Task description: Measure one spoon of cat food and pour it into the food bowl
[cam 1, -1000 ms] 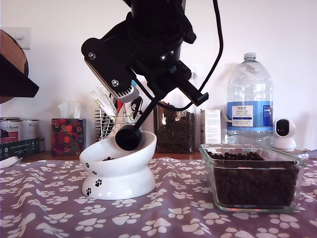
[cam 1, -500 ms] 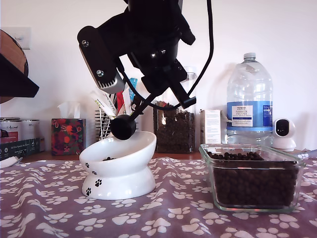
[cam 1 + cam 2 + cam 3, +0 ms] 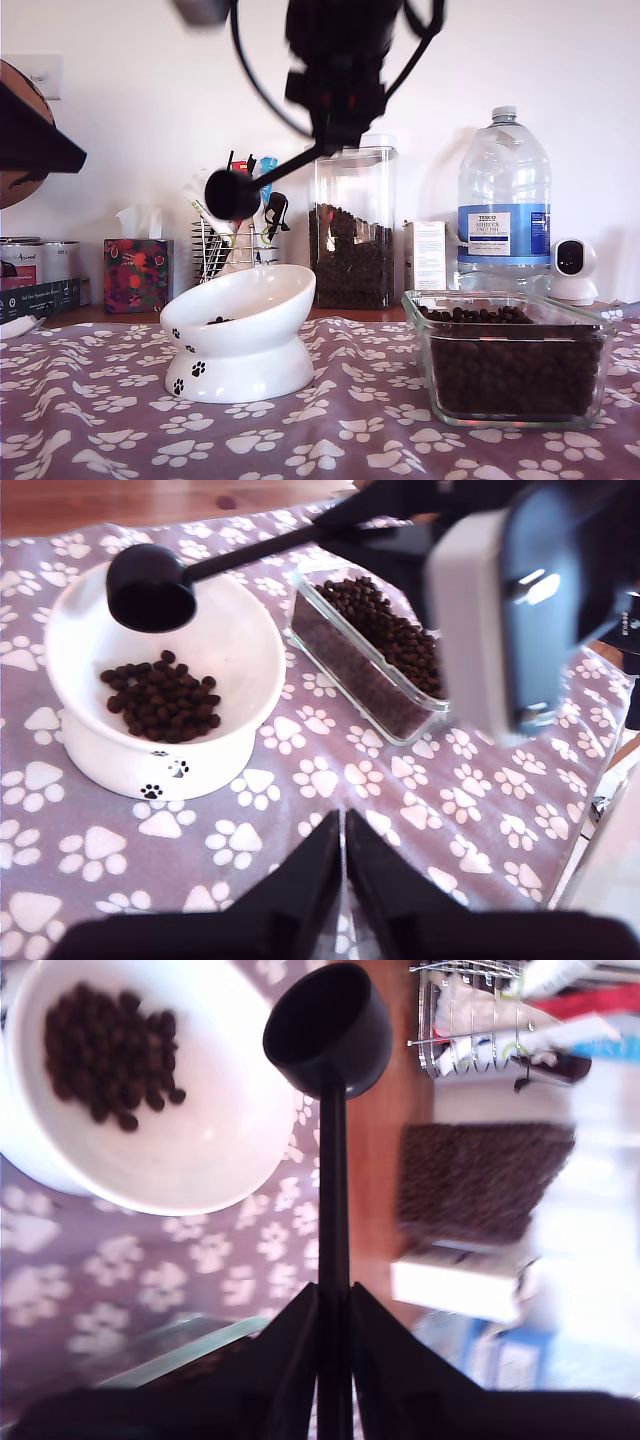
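Observation:
The spoon [image 3: 232,194] hangs in the air above the food bowl [image 3: 240,345], its handle slanting up into my second gripper [image 3: 335,135]. In the second wrist view my second gripper [image 3: 332,1300] is shut on the spoon [image 3: 328,1028] by its handle, and no pellets show in the cup. Cat food [image 3: 105,1045] lies in a small heap in the food bowl [image 3: 210,1130]. My first gripper [image 3: 345,875] is shut on nothing, high over the cloth. It looks down on the spoon [image 3: 150,588], the cat food [image 3: 165,700] and the food bowl [image 3: 235,640].
A square glass dish [image 3: 510,360] full of kibble stands on the paw-print cloth at the exterior view's right. Behind are a tall kibble jar [image 3: 350,240], a water bottle [image 3: 503,200], a wire rack of pens [image 3: 225,245], a tissue box [image 3: 137,275] and a small white camera [image 3: 574,270].
The arm holding the spoon has risen and turned. The cup has lifted off the bowl's rim and moved up and toward the exterior view's left.

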Controlling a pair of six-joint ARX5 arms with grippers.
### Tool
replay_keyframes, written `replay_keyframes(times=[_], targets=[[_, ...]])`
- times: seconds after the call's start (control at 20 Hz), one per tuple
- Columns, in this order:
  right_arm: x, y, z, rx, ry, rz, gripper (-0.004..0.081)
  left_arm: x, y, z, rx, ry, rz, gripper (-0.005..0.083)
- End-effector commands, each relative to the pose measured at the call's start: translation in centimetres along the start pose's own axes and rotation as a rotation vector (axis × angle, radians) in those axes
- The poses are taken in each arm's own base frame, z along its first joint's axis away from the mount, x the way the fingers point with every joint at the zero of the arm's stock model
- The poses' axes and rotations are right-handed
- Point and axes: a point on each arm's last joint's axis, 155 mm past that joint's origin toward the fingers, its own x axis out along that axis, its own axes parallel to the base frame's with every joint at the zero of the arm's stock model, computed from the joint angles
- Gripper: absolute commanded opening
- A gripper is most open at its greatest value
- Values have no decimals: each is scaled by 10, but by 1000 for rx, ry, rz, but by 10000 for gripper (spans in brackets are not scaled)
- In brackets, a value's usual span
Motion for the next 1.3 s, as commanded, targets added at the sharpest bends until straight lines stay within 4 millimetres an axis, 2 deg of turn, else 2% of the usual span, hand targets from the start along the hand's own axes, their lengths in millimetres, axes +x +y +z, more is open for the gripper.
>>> replay_keyframes(times=[0.0,0.2,0.35,0.55,0.75,0.85,1.05,1.25], targets=[[-6,2,-4,158,-5,43,-13,1,4,5,36,-19,25,-20],[-15,10,-11,527,-32,184,-13,8,7,9,66,-31,40,-20],[-20,10,-18,787,-30,282,-13,19,0,7,86,-19,5,-20],[-29,15,-40,1007,21,421,-13,31,-7,-3,134,16,-30,-20],[-31,29,-77,1106,156,516,-13,39,-11,-12,132,50,-51,-20],[-29,33,-103,1127,244,513,-13,39,-13,-10,138,41,-57,-20],[-29,36,-139,1173,360,503,-13,39,-14,-7,142,30,-57,-20],[-27,42,-154,1191,425,513,-13,39,-14,-6,143,27,-57,-20]])
